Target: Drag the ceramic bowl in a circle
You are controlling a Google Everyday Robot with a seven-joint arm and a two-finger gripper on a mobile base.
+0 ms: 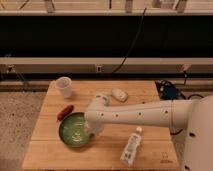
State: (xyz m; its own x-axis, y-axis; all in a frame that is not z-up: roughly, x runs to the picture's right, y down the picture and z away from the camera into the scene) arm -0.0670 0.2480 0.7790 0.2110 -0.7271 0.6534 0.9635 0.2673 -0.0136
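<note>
Wooden table (47,150): white cup (64,86) stood at its back-left corner; red oblong thing (65,112) lay near left edge; pale oval lump (119,94) back centre; white bottle (131,146) lay front right.

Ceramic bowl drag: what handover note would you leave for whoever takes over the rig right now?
Tool: down at the right rim of the glossy green ceramic bowl; the arm hides its grip.
Bowl: upright on the wooden table, front left, just below a small red object.
Done: tool is at the bowl; how much of the circle is traced cannot be told.
Left: drag the bowl round the circle.
</note>
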